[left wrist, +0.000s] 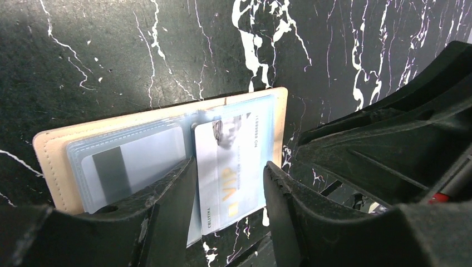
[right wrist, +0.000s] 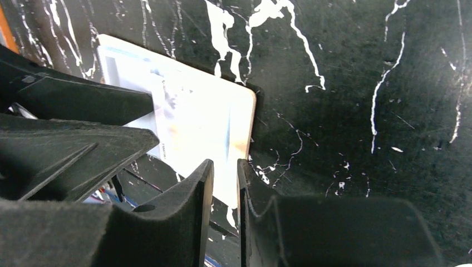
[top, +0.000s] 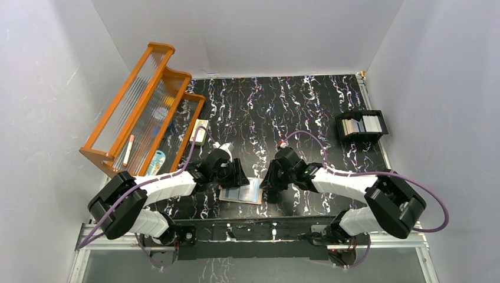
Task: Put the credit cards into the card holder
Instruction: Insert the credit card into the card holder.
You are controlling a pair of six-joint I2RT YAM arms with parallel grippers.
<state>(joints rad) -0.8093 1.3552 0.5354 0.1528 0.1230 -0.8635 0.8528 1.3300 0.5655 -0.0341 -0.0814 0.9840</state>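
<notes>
left gripper (left wrist: pixel 229 169): fingers of matt black plastic, faintly grainy. right gripper (right wrist: pixel 224 167): the same matt black plastic, with rough-textured faces. card holder (left wrist: pixel 50 150), below both tools: tan leather-like cover, smooth, stitched along the rim; inner pockets of clear glossy film. credit card (left wrist: pixel 234 139), between the left fingers: glossy white plastic with gold print. table (left wrist: pixel 111 55), beneath the tools: black marble-pattern surface with white veins, low sheen, finely scuffed.

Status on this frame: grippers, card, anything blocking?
Left gripper open, straddling card partly in card holder pocket. Right gripper slightly open at card holder edge. Nothing blocking the pocket.
</notes>
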